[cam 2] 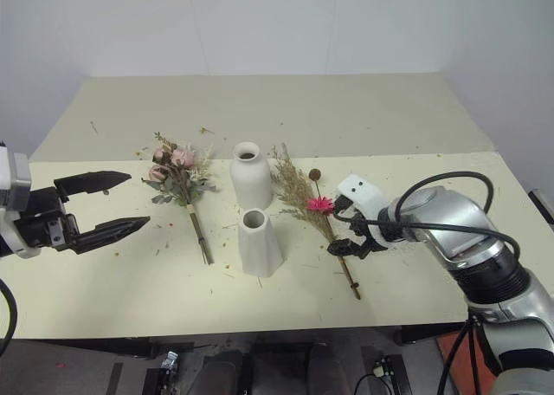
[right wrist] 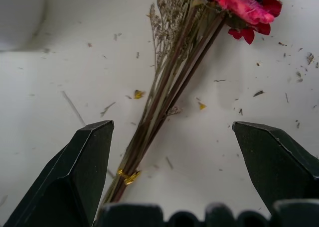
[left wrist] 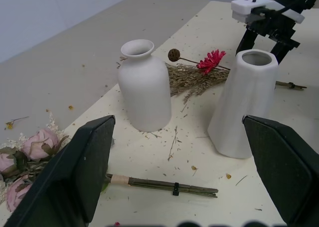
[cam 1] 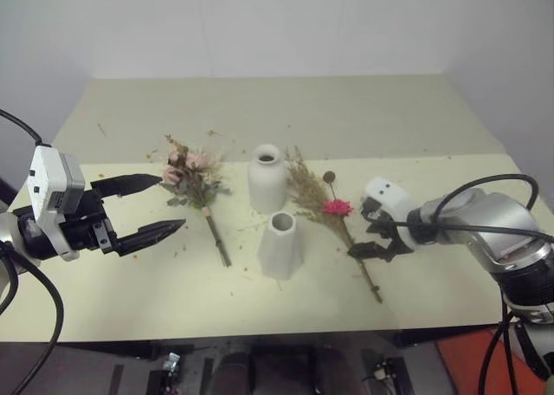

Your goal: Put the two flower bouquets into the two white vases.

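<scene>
The pink rose bouquet (cam 1: 192,180) lies on the table, left of the vases, with its stem toward the front. The dry grass bouquet with one magenta flower (cam 1: 333,209) lies to their right. The rounded white vase (cam 1: 267,180) stands upright behind the faceted white vase (cam 1: 280,246). My left gripper (cam 1: 171,202) hovers open and roughly level, left of the roses, holding nothing. My right gripper (cam 1: 368,230) points down, open, straddling the grass bouquet's stems (right wrist: 164,112) just above the table without closing on them.
Dry plant crumbs litter the cream table (cam 1: 130,291). A second, duller tabletop (cam 1: 286,109) extends behind to the wall. The table's front edge runs just below the faceted vase and the stems.
</scene>
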Robot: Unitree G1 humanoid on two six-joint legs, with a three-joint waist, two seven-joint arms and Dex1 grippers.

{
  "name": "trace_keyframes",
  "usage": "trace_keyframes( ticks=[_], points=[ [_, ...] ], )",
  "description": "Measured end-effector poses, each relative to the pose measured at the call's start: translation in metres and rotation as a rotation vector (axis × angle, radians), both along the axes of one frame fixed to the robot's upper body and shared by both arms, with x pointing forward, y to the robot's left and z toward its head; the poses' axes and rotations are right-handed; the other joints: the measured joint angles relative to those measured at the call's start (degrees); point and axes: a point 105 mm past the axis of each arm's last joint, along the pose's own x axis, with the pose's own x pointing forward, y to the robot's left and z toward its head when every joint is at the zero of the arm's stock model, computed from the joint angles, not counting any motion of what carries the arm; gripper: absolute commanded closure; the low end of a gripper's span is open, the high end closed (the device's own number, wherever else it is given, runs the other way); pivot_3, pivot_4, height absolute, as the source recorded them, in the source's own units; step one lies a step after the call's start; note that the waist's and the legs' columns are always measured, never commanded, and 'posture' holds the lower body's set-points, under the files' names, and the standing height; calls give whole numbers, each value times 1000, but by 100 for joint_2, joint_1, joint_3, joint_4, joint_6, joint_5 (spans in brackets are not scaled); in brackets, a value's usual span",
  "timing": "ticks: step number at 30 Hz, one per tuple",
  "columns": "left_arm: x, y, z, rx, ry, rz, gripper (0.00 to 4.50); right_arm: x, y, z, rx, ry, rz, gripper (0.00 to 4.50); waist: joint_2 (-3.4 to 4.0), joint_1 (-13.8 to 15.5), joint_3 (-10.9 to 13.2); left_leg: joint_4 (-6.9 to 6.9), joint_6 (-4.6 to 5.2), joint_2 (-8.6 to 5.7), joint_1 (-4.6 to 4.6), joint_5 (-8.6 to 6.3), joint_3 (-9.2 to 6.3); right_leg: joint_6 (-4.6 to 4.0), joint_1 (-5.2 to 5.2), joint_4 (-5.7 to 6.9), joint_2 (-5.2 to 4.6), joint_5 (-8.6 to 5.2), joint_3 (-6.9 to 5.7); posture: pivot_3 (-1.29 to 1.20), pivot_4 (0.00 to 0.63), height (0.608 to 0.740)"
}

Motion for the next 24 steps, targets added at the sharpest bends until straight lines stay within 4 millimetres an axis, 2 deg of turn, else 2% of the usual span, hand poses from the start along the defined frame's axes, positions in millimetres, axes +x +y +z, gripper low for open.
trace_keyframes(
  ticks=[3,6,14,18,21,24],
  points=[
    [0,0,-1,-4,2,4,0,1,-1,-12,-53,-30,13,611,0,1,0,0,0,0,0,0,0,0,1,0,0,0,0,0,150,740],
    [0,1,-2,-4,5,9,0,4,4,-17,-78,-71,47,1619,-1,-1,-1,1,0,1,7,0,0,0,5,2,1,0,0,0,150,740],
    [-1,3,-2,-3,3,21,0,29,-4,-16,-94,-169,-30,4434,-4,-15,-2,2,0,-1,17,0,1,0,14,5,1,0,2,0,150,740],
    [-1,3,-2,0,2,24,0,54,-12,-5,-7,-207,-182,4474,-4,-30,-2,3,-1,-2,11,1,1,-1,4,11,2,1,5,0,150,740],
    [0,3,-2,2,0,27,0,76,-16,21,94,-298,-274,4474,-3,-38,-1,-1,-1,-1,5,1,1,-1,-3,11,3,1,4,0,150,740],
    [0,4,-1,1,-3,27,0,100,-12,63,284,-439,-349,4474,-3,-63,-1,-5,-1,-1,-1,1,0,-1,-6,6,2,1,2,0,150,740]
  ],
)
